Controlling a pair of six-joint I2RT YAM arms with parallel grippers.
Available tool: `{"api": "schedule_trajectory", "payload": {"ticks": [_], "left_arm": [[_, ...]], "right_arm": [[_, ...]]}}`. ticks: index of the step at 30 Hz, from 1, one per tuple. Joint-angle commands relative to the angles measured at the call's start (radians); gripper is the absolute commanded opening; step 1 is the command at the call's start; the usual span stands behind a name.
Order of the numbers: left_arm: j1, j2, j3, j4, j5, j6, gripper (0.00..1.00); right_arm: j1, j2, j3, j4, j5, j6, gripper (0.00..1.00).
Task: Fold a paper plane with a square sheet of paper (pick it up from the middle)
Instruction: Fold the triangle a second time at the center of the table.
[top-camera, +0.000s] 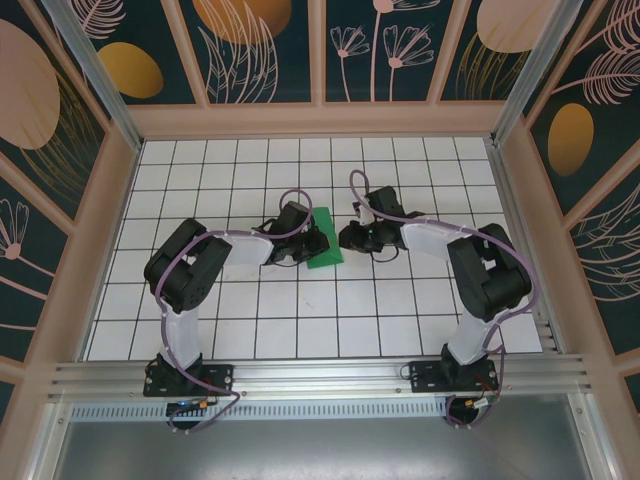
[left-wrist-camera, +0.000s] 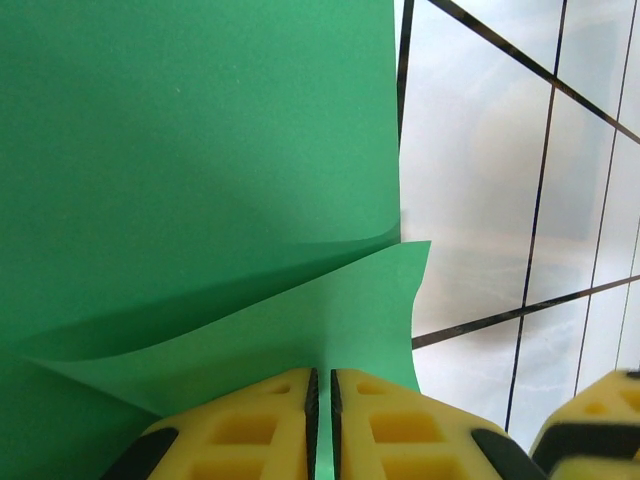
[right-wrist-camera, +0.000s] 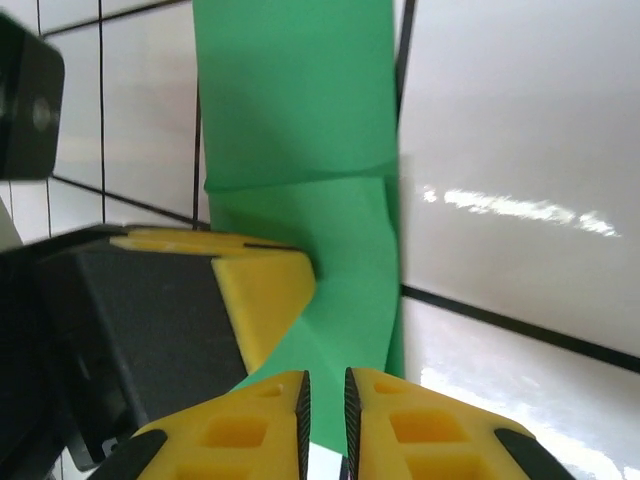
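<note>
Pinches limp, easily creased square sheet of paper (left-wrist-camera: 190, 150) near its fold, left gripper (left-wrist-camera: 322, 390) clamped on it

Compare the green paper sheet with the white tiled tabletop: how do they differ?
The green paper sheet is plain; the white tiled tabletop carries black grid lines. The paper is folded, pinched by the left gripper; the tabletop lies flat. Both look smooth.

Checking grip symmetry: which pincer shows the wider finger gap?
The right pincer: green paper shows in a clear slot between its fingers; on the left pincer they nearly touch.
</note>
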Motion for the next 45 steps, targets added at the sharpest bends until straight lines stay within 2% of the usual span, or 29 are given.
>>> {"api": "schedule_trajectory", "payload": {"ticks": [1,12,33,45], "left_arm": [[0.016,0.026,-0.003,-0.079,-0.049,0.029,0.15],[0.016,0.017,-0.013,-0.069,-0.049,0.021,0.14],[0.016,0.009,-0.019,-0.076,-0.067,0.020,0.15],[0.033,-0.082,-0.029,-0.098,-0.160,0.031,0.16]], "right_arm": [[0.028,0.016,0.014,-0.034,-0.022,-0.036,0.19],[0.032,0.095,0.031,-0.043,-0.042,-0.064,0.16],[0.017,0.130,0.032,-0.093,0.027,-0.099,0.15],[0.015,0.154,0.003,-0.117,0.044,-0.093,0.15]]}}
